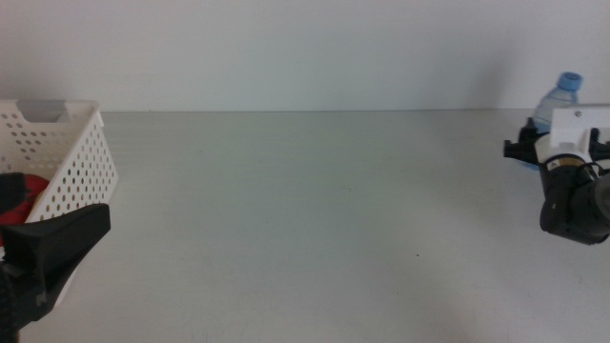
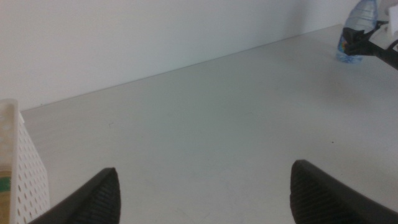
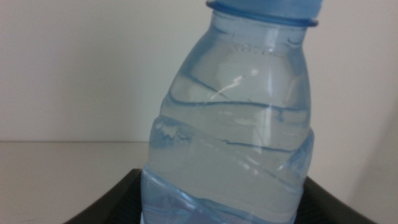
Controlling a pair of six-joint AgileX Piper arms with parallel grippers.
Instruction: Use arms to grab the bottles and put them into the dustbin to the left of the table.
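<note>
at the right edge of the middle view, the right gripper (image 1: 530, 145) is set around the small water bottle (image 1: 557, 101), which it holds tilted at the far right of the table (image 1: 305, 210); the jaws are seen on either side of the bottle's lower body. the left gripper (image 1: 48, 250) is held at lower left, jaws spread wide and empty, just in front of the dustbin (image 1: 67, 157), in which something red (image 1: 24, 191) is seen.
</note>
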